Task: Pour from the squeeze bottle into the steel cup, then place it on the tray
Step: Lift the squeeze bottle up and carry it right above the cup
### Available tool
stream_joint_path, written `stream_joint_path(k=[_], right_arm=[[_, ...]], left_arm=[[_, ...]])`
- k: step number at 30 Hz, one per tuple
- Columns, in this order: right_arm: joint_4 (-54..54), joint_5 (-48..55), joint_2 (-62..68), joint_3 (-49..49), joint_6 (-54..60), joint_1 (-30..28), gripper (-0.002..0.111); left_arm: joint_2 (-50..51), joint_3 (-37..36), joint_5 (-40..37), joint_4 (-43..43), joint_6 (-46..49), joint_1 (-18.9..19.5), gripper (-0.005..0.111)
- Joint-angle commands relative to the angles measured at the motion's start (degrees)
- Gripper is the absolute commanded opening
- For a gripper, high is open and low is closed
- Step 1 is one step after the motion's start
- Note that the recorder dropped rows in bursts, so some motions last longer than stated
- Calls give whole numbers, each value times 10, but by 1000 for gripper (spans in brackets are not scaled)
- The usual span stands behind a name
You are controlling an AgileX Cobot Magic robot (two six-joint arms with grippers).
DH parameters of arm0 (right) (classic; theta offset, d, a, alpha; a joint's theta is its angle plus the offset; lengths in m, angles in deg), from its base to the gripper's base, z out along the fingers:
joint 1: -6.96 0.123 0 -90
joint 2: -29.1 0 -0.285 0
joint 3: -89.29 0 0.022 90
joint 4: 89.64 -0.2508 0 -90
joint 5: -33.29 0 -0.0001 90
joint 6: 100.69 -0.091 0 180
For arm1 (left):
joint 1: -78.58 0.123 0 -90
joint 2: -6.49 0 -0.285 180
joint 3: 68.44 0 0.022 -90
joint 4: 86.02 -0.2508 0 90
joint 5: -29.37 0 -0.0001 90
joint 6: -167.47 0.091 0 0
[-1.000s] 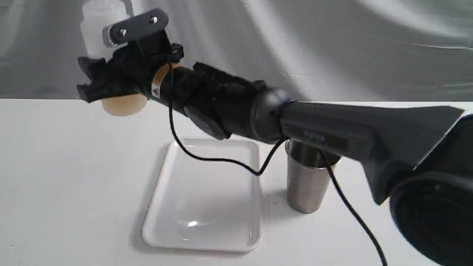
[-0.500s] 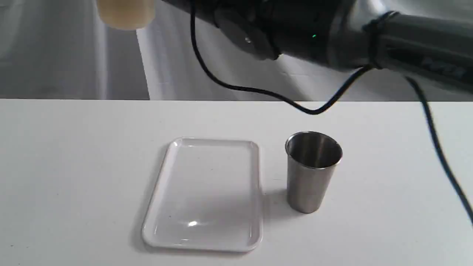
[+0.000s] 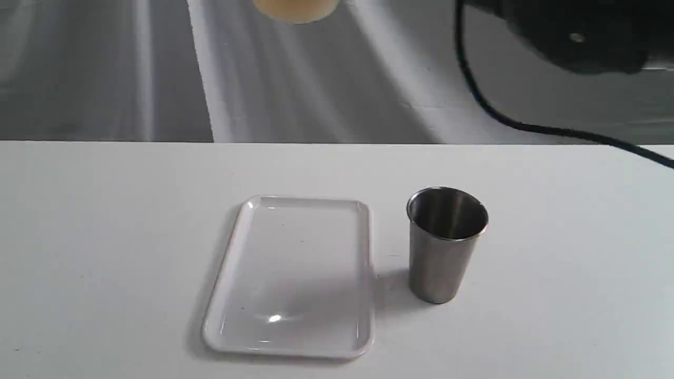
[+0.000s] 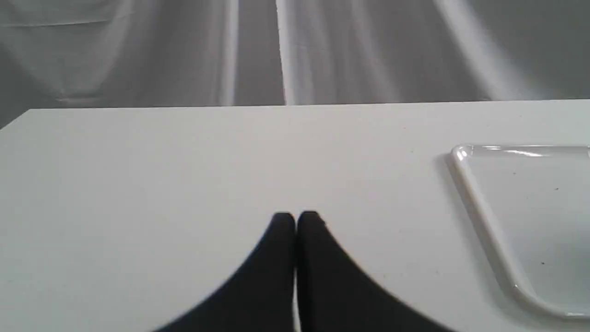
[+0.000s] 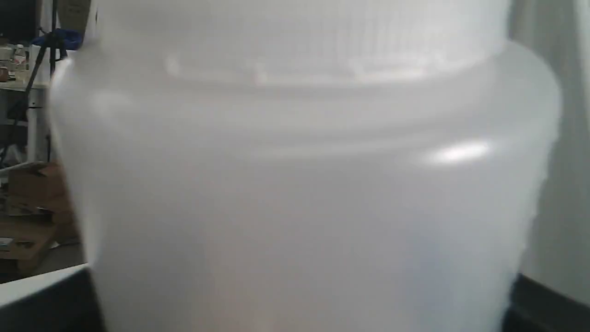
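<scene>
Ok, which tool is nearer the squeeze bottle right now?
Right. The right tool grips the squeeze bottle high above the table; the left tool is shut, low over the table near the tray.

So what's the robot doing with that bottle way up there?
The right arm has the squeeze bottle in its jaws, high above the table. The steel cup stands upright beside the white tray, apart from it. The left arm's jaws are shut, low over the table, holding nothing.
</scene>
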Motion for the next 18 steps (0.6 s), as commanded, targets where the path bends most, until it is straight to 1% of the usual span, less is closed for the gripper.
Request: stream_joint_path(k=[1,12,18], right_arm=[[5,-35,-57,49,0,-28,0],[5,-53,-167,182,1,-116,0],[-22,-113,-206,252,1,-140,0]], left_arm=[[-1,-3,4,0,-2,-5,0],[-1,-3,4,0,-1,-5,0],[-1,-3,4,0,-3,-5,0]])
